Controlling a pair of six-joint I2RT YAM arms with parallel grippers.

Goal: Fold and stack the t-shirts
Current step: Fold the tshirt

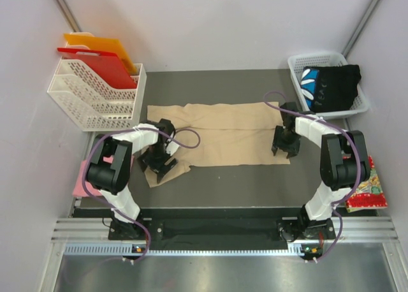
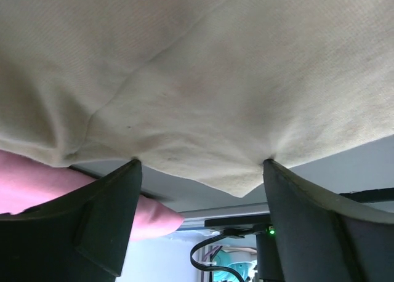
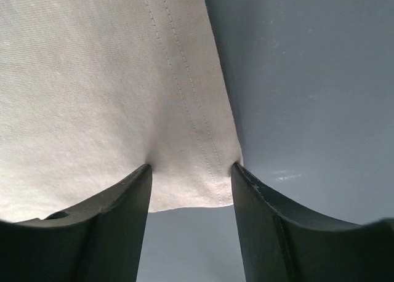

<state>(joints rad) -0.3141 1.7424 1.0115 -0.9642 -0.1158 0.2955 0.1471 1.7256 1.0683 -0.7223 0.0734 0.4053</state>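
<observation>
Your left hand (image 2: 202,165) stands with its jaws spread wide, and both fingertips press down into the near left edge of the beige t-shirt (image 1: 223,129), which puckers at each tip. A flap of the cloth hangs between them, but nothing is pinched. Your right hand (image 3: 191,166) is also unclenched, its jaws set narrower. Its tips dimple the shirt's near right corner on either side of the double-stitched hem, and they have no grip on it. From above, you see the beige shirt lying flat and spread lengthwise across the middle of the dark table (image 1: 255,183). A straight line runs along its length, and the corner by your left hand is rumpled. The pink t-shirt (image 1: 80,180) lies at the table's left edge, just outside your left arm, and it shows as a pink blur behind the left finger in the wrist view. The black t-shirt with blue-and-white print (image 1: 331,85) is bundled in the white basket (image 1: 293,72) at the far right corner. A white file rack (image 1: 95,101) at the far left holds a red board (image 1: 95,65) and an orange board (image 1: 105,46). A colourful printed packet (image 1: 366,190) lies at the right edge beside your right arm.
</observation>
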